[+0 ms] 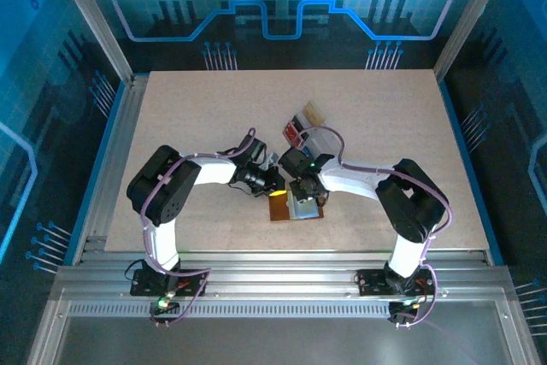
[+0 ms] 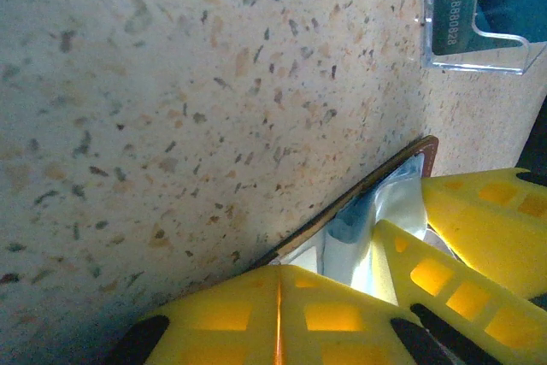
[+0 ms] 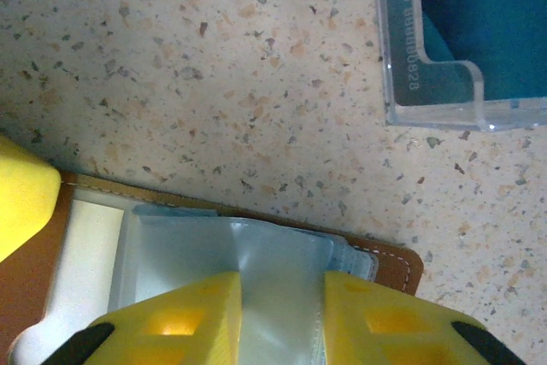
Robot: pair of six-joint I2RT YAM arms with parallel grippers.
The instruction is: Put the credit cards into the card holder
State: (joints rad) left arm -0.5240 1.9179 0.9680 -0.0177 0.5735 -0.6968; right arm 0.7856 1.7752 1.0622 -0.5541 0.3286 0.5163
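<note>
The holder (image 3: 396,264) lies open and flat on the table (image 3: 214,83), near the middle of its front edge, right between the two arms' wrists in the top view. It is a brown leather fold with pale stitching along a rounded edge. Inside sits a cream pocket panel, and over that lie glossy, see-through plastic sleeves stacked in thin layers, bluish-grey where the light catches them.

A blue card (image 3: 500,14) stands in the tray (image 3: 427,113), just beyond the holder and apart from it. The card is smooth, flat plastic with a row of pale digits along one edge and a thin pale line across its face. The tray is clear, hard plastic with glinting edges and a stepped front wall.

The table is matte, beige and speckled with dark and rusty flecks.

The left gripper (image 2: 278,297) has its blocky yellow fingers pressed together, with only a thin seam between them and what looks like the holder's leather edge in it. Its tip sits over the holder's brown flap.

The right gripper (image 3: 282,297) hangs over the sleeves with its yellow fingers a narrow gap apart. Pale plastic fills that gap, and I cannot tell whether they pinch it.
</note>
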